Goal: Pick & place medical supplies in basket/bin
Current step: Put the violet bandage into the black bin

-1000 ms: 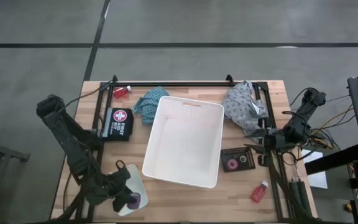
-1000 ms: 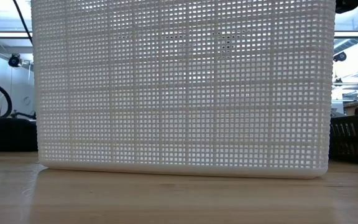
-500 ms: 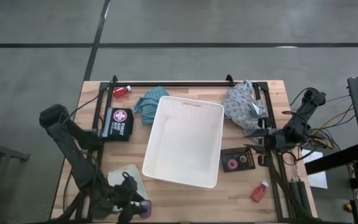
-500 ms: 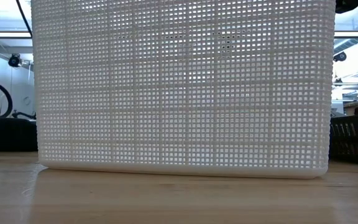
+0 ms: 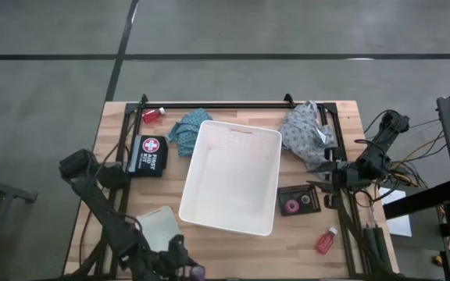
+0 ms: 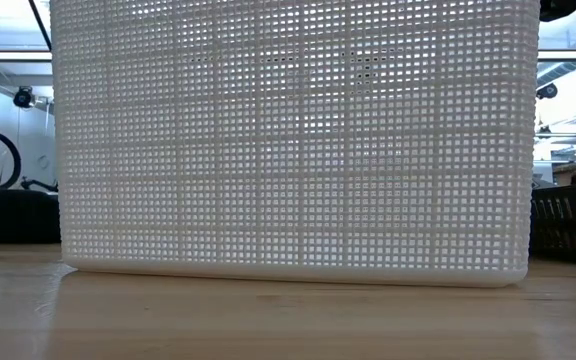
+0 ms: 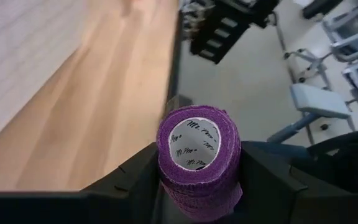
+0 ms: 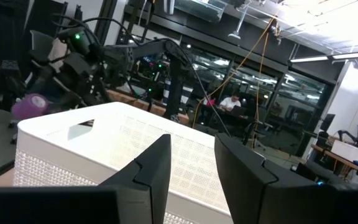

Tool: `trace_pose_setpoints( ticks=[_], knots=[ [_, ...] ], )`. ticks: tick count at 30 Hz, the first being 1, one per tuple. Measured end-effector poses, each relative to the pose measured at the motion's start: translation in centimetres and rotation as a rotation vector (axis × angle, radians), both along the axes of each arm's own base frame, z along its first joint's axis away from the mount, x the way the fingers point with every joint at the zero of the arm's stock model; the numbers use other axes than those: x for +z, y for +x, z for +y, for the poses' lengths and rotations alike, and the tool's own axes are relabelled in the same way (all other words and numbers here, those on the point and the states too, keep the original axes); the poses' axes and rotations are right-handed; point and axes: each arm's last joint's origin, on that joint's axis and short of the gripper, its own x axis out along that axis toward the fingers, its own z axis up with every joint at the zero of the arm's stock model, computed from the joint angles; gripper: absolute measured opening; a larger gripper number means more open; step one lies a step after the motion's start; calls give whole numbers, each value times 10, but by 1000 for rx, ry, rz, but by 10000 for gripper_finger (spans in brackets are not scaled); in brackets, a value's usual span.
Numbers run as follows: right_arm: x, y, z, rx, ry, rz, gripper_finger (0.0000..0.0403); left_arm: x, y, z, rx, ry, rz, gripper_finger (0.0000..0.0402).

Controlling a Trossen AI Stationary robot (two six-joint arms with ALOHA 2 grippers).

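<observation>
Purple roll [image 7: 199, 162] is pinched between the left tool's [image 5: 187, 273] fingers, hollow core facing the wrist camera. In the high view that tool sits at roughly 7 o'clock from the white basket [image 5: 266, 148], just inside the table's [image 5: 303, 242] near edge, so the roll is hanging over wood, not floor.

Right tool [image 8: 191, 163] parked at about 3 o'clock of the basket, fingers spread, nothing between them.

Not yet binned: red bottle [image 5: 326, 240] at 5 o'clock, second red bottle [image 5: 153, 115] and teal cloth [image 5: 186, 129] at 10–11 o'clock, grey cloth [image 5: 303, 133] at 2 o'clock. Small translucent tray [image 5: 157, 226] at 8 o'clock looks bare. Another roll (pinkish) [image 5: 292, 206] sits in the flat black tray [image 5: 319, 201] at 4 o'clock. First aid pouch [image 5: 147, 154] at 9 o'clock.

Risks, my read:
- Roll is soft, so a squeeze deforms it; any slip now and it drops onto the table, near the edge.
- Swing toward the basket has to clear its tall wall; too low and the roll or fingers clip the rim and shove the basket (it looks light).
- Path passes the small tray; a low arm could knock it.
</observation>
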Motion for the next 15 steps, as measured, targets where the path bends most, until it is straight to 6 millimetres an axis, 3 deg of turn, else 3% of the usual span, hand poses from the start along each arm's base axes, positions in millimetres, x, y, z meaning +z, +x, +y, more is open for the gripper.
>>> trace_pose_setpoints(
  ticks=[7, 15],
  knots=[
    [0, 0, 0, 0, 0, 0, 118, 5, 11, -14, -83, 39, -176, 199],
    [0, 0, 0, 0, 0, 0, 128, 0, 14, -6, 109, 87, -242, 199]
  ],
)
